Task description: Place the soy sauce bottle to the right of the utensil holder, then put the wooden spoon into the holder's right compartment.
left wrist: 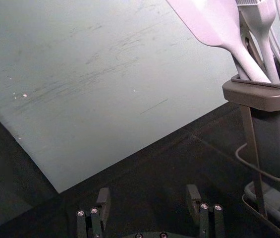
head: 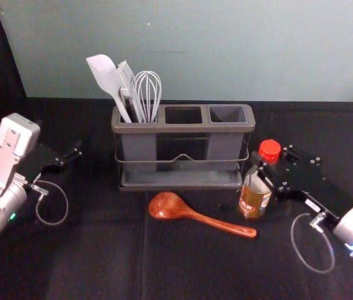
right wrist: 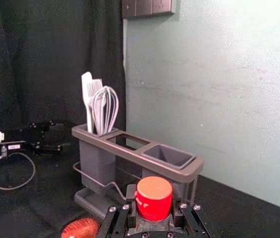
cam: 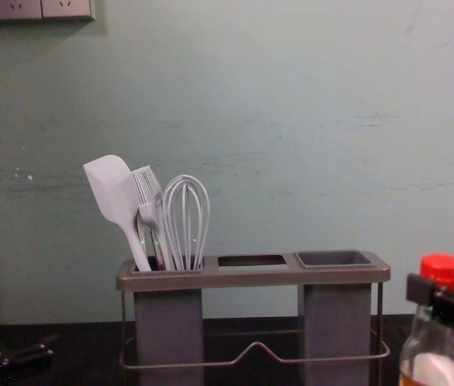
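Clenched in the right gripper (right wrist: 153,201), round the neck just beneath the red cap (cam: 443,271): the soy sauce bottle (head: 254,199), roughly upright, by the front right corner of the utensil holder (head: 182,129). Hard to tell about contact between its base and the table (head: 101,262). Probably at the placing step, with the spoon part of the job yet to do.

For the coming move, mind the line from grip to base: straight down from the right gripper, long axis crossing the pinch. Best kept plumb, just clear of the holder's right end, then let go gently (top-heavy grip, so easy to tip on release).

Next outward, in front of the holder: the wooden spoon (head: 169,206), lying flat, bowl toward the left, handle slanting right and away from the holder, ending near the bottle's base. Nearer to the right gripper than to the left; easily nudged by a low swing. Meant for the right compartment (head: 228,114), open-topped at the holder's right end.

Left of the holder, parked with fingers spread and nothing between: the left gripper (left wrist: 148,191).
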{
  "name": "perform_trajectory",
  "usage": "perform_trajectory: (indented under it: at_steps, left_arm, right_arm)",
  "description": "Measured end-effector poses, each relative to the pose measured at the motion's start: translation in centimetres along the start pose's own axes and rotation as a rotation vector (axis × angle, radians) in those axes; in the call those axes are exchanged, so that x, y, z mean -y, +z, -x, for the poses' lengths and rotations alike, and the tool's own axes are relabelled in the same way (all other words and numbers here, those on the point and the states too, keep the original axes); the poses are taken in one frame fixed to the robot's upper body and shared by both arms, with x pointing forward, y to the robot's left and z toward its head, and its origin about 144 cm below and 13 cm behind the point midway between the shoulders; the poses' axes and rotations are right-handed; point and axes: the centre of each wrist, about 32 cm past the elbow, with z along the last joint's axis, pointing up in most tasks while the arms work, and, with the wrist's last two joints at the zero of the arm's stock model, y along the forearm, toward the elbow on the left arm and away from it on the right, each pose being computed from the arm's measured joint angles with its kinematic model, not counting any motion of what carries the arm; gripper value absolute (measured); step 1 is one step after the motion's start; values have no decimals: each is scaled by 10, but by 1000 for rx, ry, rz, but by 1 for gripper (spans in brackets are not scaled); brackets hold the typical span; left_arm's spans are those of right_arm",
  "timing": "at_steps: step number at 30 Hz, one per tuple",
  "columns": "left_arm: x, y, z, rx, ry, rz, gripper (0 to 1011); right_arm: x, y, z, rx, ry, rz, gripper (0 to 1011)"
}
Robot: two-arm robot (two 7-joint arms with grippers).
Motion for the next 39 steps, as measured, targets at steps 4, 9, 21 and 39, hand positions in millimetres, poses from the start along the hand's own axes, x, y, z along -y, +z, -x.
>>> perform_trajectory:
  at_steps: [4,9,21,39]
  left_arm:
    - [0,0,0,0,0,0,1005]
    - [0,0,0,0,0,0,1005]
    - [0,0,0,0,0,0,1005]
    - [0,0,0,0,0,0,1005]
  right_arm:
    - [6,5,-4,11,-14,-7,392]
    - [11,8,-11,20,-42,-10,392]
    - [3,1,-33,1,-114,11,392]
    - [-26,-13,-52,-18,-119,23,392]
